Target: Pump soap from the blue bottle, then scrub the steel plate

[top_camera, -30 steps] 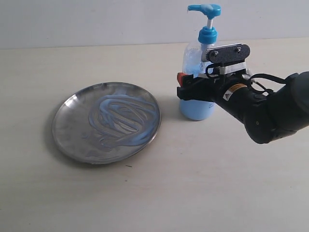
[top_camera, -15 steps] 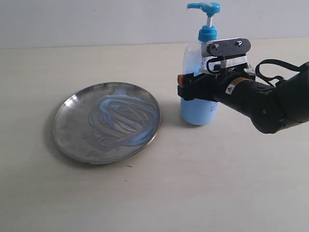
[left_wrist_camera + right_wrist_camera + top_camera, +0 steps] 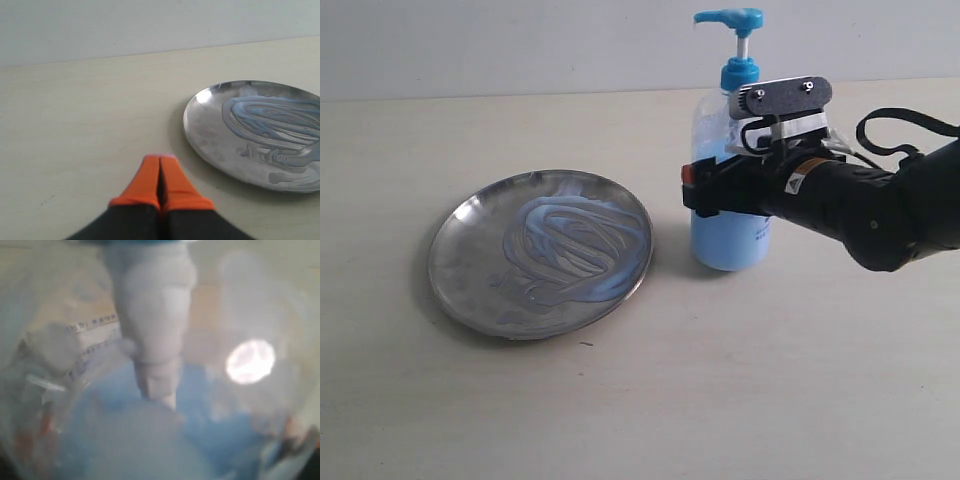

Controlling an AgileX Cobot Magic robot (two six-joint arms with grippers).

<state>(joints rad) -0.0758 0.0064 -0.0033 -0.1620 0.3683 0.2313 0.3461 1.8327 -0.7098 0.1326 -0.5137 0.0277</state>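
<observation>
The right fingers (image 3: 708, 190) clamp the blue bottle (image 3: 730, 240) at mid-height — upright on the counter (image 3: 620, 400), just beside the steel plate (image 3: 470, 250) smeared with soap (image 3: 570, 245). Left fingers (image 3: 175, 185) pressed together — near the plate's rim.

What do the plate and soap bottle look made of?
The steel plate looks like polished metal, mirror-shiny, with bright glare along its raised rim. The blue bottle is seemingly clear glossy plastic, since the pale blue soap shows through its wall; its pump head looks like opaque blue plastic.
</observation>
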